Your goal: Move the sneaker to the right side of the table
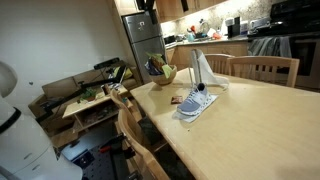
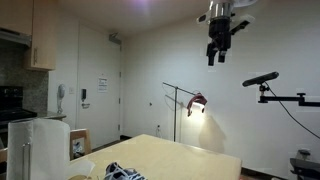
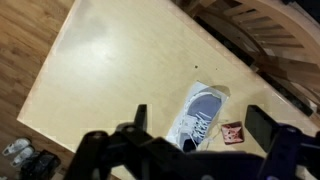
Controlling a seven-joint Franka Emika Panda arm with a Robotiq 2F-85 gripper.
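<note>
The grey-blue sneaker (image 1: 195, 102) with a white sole lies on a white sheet on the light-wood table (image 1: 260, 130). It sits near the table's edge, by a chair. The wrist view shows the sneaker (image 3: 197, 113) from straight above, far below the jaws. My gripper (image 3: 200, 122) is open and empty, with a finger on each side of the picture. In an exterior view the gripper (image 2: 216, 52) hangs high above the table (image 2: 180, 158), fingers pointing down. The sneaker (image 2: 122, 173) shows only partly at the bottom edge of that view.
A small dark red-brown item (image 3: 232, 133) lies beside the sneaker and shows in an exterior view (image 1: 175, 101). A fruit bowl (image 1: 160, 73) and a white paper towel roll (image 1: 208, 68) stand at the table's far end. Wooden chairs (image 1: 265, 68) surround the table. A cluttered low shelf table (image 1: 95, 100) stands beside it.
</note>
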